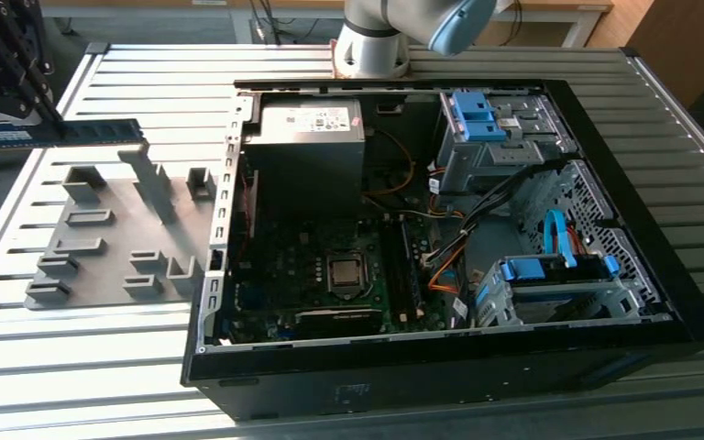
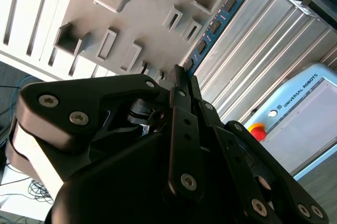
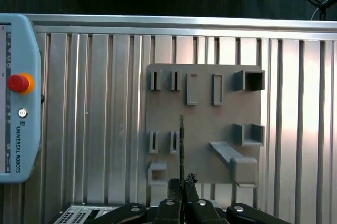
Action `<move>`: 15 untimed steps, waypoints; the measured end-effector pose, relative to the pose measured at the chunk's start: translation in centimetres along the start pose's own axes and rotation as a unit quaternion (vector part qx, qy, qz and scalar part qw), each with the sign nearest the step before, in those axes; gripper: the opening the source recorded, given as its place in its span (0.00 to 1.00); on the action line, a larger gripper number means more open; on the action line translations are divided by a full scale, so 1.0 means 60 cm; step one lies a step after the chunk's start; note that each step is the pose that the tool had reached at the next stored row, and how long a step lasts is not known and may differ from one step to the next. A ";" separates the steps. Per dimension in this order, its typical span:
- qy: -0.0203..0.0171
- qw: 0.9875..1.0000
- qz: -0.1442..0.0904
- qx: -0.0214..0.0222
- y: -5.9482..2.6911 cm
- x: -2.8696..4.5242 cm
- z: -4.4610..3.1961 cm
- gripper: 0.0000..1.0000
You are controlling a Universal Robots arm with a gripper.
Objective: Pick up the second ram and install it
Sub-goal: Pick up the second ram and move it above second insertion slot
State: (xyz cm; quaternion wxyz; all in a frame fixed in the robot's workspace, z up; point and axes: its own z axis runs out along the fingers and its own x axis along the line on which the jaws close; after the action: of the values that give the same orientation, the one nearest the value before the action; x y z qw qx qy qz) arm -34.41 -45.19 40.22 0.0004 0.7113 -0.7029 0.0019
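Note:
The second ram [image 1: 98, 131] is a slim blue-green board with a white label. It hangs level above the table at the exterior view's far left, over the front of the gray slotted rack [image 1: 114, 240]. My gripper [image 1: 44, 121] is shut on it from above. In the second wrist view the ram [image 2: 215, 26] runs out from the fingertips [image 2: 181, 79] with its dark chips showing. In the first wrist view I see the ram [image 3: 181, 142] edge-on above the rack [image 3: 205, 124], held between the fingers [image 3: 174, 188]. The open computer case [image 1: 267, 367] with its motherboard [image 1: 327, 275] lies to the exterior view's right.
Inside the case are a power supply [image 1: 309, 124], blue drive-bay clips [image 1: 475, 115] and cables. The arm's base [image 1: 370, 50] stands behind the case. A teach pendant [image 3: 16, 97] with a red button lies on the slatted metal table [image 1: 83, 394].

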 end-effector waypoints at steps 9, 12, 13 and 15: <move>0.000 1.000 0.000 0.000 -0.010 0.000 0.000 0.14; 0.000 1.000 0.000 0.000 -0.013 0.000 0.000 0.14; 0.000 1.000 0.000 0.000 -0.014 0.000 0.000 0.14; 0.000 1.000 0.000 0.000 -0.017 0.000 0.000 0.14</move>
State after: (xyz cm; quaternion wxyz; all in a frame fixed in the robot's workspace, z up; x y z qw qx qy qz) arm -33.42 -45.19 40.22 0.0004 0.7113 -0.7029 0.0019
